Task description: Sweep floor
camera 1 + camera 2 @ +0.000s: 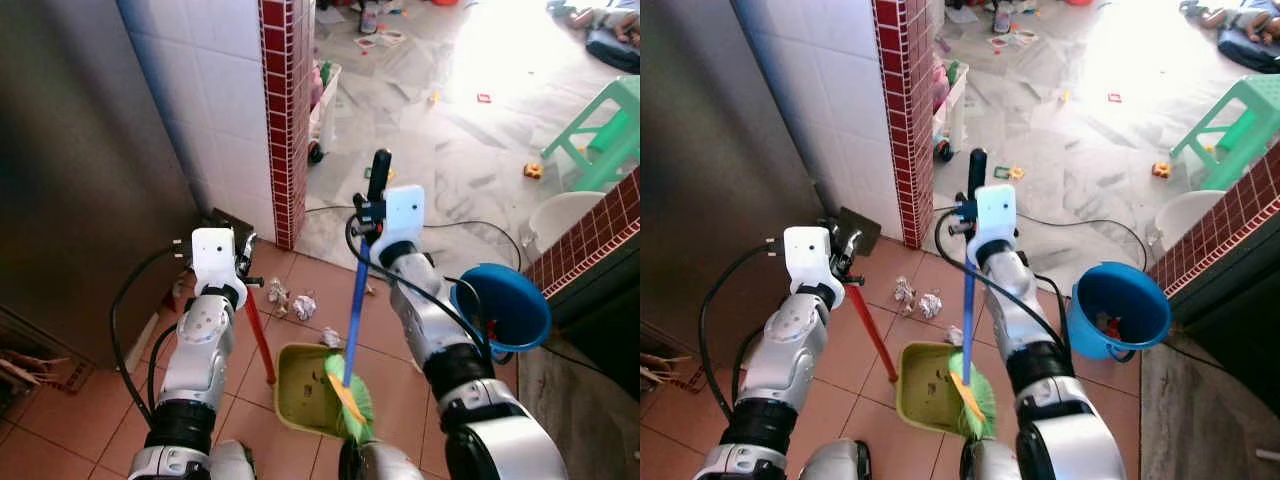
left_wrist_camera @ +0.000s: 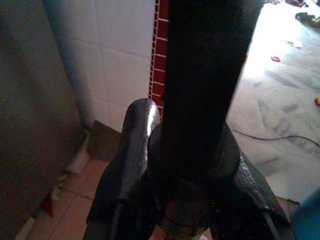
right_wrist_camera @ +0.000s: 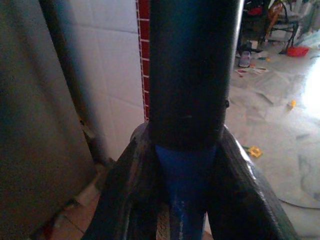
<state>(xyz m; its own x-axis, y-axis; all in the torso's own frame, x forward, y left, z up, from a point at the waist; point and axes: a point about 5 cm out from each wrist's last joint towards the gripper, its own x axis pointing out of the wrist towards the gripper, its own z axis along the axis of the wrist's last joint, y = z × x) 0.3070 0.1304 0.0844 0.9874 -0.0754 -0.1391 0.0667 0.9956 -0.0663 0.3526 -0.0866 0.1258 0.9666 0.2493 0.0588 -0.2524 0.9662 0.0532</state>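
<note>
Green broom (image 1: 352, 398) over dustpan (image 1: 302, 385), right hand (image 1: 372, 205) gripping

Two silver arms (image 1: 200, 350) with rounded, jointed segments, each banded by a black ring above the elbow and a black collar at the wrist. A white boxy camera housing (image 1: 213, 255) caps each wrist. Black cables (image 1: 125, 310) loop alongside both forearms. Each tool (image 2: 185, 165) has two glossy black fingers (image 2: 132, 150).
</note>
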